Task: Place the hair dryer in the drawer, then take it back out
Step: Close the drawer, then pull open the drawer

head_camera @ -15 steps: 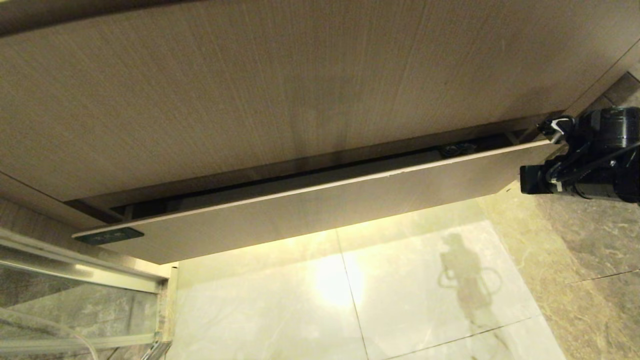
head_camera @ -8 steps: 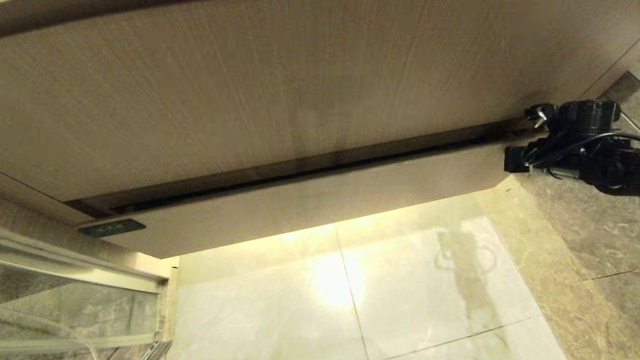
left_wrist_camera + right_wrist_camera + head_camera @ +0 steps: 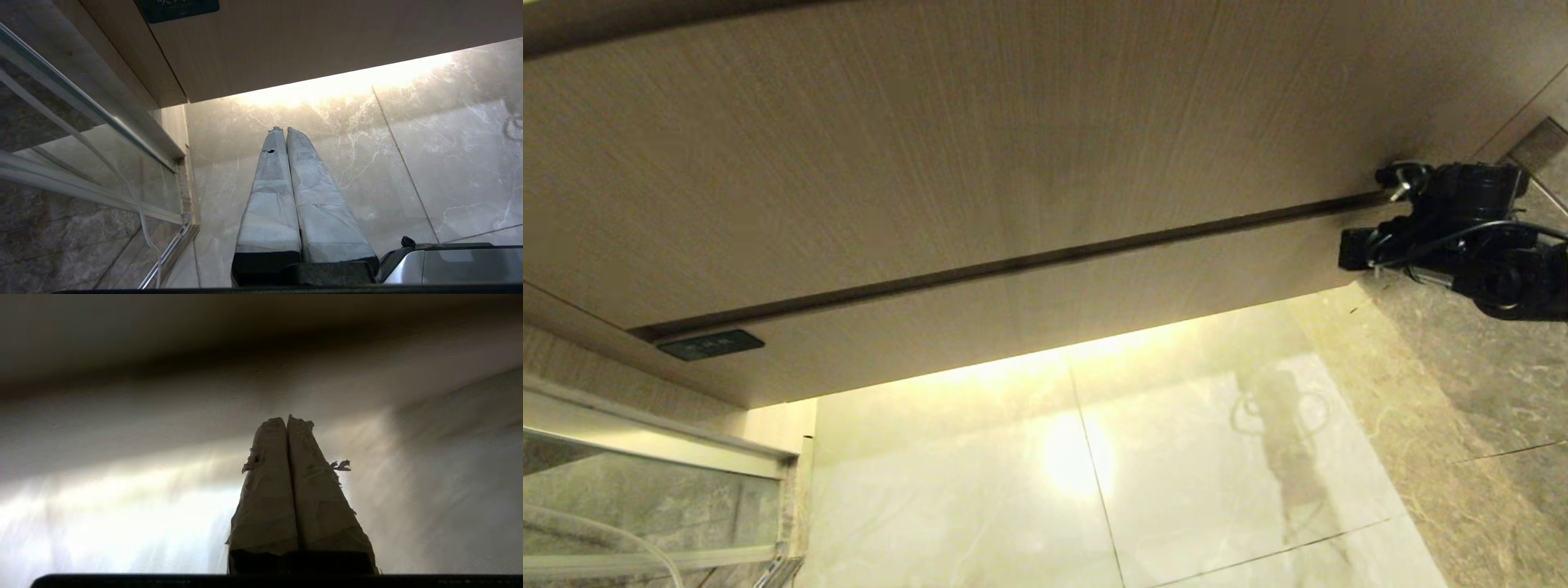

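The wooden drawer (image 3: 1045,318) under the countertop (image 3: 931,139) stands closed, its front flush beneath a thin dark seam. The hair dryer is hidden from every view. My right arm (image 3: 1462,237) is at the drawer front's right end. In the right wrist view the right gripper (image 3: 287,420) is shut with nothing between its taped fingers, its tips close against the pale wooden face. The left gripper (image 3: 284,130) hangs shut and empty over the marble floor, below the drawer's left end.
A dark label (image 3: 711,345) marks the drawer front's left end. A glass door with a metal frame (image 3: 645,441) stands at the left, a thin white cord (image 3: 139,212) behind it. Glossy marble floor (image 3: 1176,474) lies below. My silver base (image 3: 449,265) shows beside the left gripper.
The drawer has slid from ajar to fully closed, hiding its dark inside. My right arm has moved in toward the cabinet with the drawer front. The left gripper has stayed put.
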